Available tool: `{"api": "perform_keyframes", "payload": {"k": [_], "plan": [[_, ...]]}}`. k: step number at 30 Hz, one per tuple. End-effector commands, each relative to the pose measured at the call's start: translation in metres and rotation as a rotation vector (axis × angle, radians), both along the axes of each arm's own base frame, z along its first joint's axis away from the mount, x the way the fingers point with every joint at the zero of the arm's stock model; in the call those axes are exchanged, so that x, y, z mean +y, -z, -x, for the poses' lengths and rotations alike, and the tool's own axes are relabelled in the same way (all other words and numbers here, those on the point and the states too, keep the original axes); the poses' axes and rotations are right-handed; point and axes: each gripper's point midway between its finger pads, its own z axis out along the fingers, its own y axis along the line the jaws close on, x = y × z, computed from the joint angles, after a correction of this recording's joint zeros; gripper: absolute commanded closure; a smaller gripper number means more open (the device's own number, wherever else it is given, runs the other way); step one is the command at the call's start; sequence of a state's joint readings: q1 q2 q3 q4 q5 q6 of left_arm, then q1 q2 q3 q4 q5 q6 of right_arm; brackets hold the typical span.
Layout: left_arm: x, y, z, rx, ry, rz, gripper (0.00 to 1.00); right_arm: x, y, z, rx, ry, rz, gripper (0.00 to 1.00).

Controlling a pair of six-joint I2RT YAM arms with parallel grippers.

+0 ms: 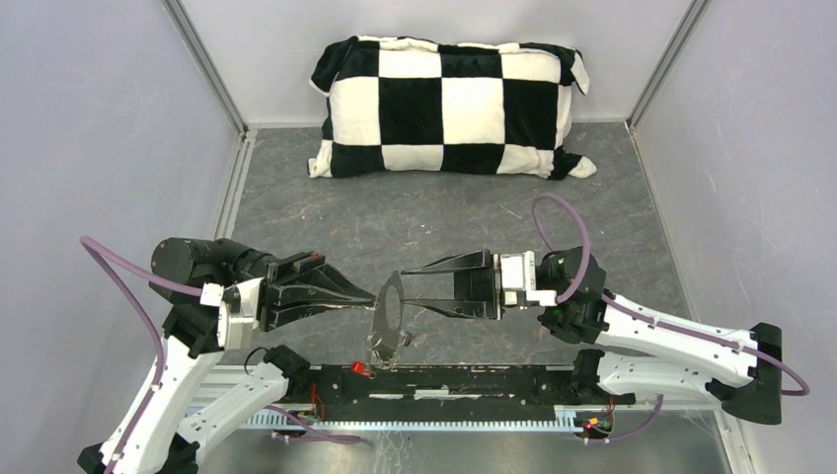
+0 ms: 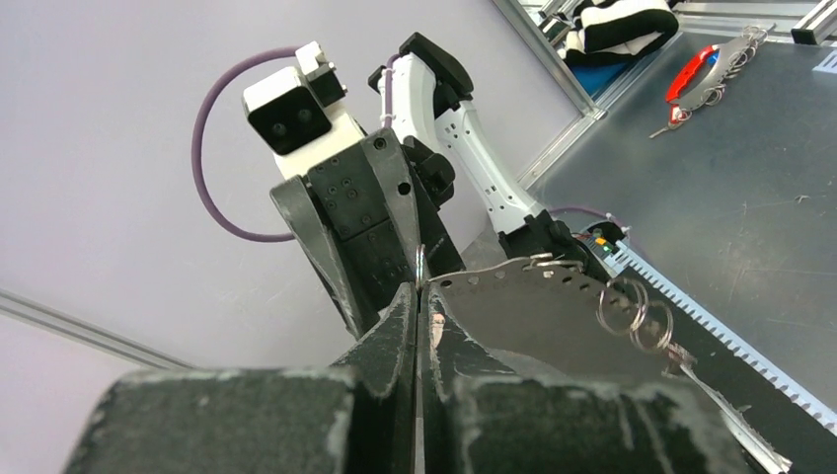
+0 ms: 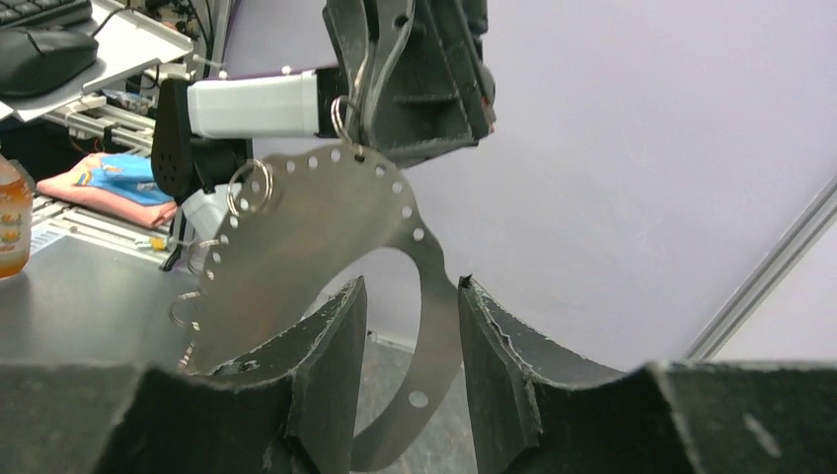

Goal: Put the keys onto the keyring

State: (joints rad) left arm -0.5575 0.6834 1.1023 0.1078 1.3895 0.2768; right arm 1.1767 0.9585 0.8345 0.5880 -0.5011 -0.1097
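My left end effector (image 1: 373, 302) is clamped tight on one edge of the keyring (image 3: 296, 227). In the wrist views the keyring reads as a flat grey band punched with holes, with small split rings (image 2: 637, 316) dangling from one arc. I hold it lifted off the worktop (image 1: 444, 207), between the two arms and standing on edge, so the open middle and the fringe hang free for threading. My right end effector (image 1: 410, 288) is partly open, its fingers straddling the opposite side of the band without clearly touching it. I judge this to be lining up a second grip to steady the ring. What I take for the red key (image 1: 363, 370), a small red piece, lies on the black rail (image 1: 474, 380) at the near edge, just below the ring and not yet on it. The black key I cannot pick out
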Motion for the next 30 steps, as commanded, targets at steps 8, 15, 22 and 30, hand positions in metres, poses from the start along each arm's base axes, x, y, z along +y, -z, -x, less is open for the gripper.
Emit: {"api": "perform_keyframes", "payload": {"k": [8, 15, 22, 30], "plan": [[-0.009, -0.002, -0.017, 0.081, -0.054, 0.013, 0.98, -0.002, -0.058, 0.02, -0.102, -0.058, -0.169, 0.55], [-0.013, 0.0, -0.028, 0.119, -0.092, 0.019, 0.98, 0.005, -0.058, 0.019, -0.104, -0.06, -0.172, 0.57], [-0.014, 0.005, -0.034, 0.14, -0.121, 0.023, 0.98, 0.006, -0.059, 0.017, -0.098, -0.046, -0.18, 0.68], [-0.015, 0.012, -0.037, 0.146, -0.138, 0.015, 0.98, 0.013, -0.054, 0.011, -0.082, -0.025, -0.134, 0.96]]}}
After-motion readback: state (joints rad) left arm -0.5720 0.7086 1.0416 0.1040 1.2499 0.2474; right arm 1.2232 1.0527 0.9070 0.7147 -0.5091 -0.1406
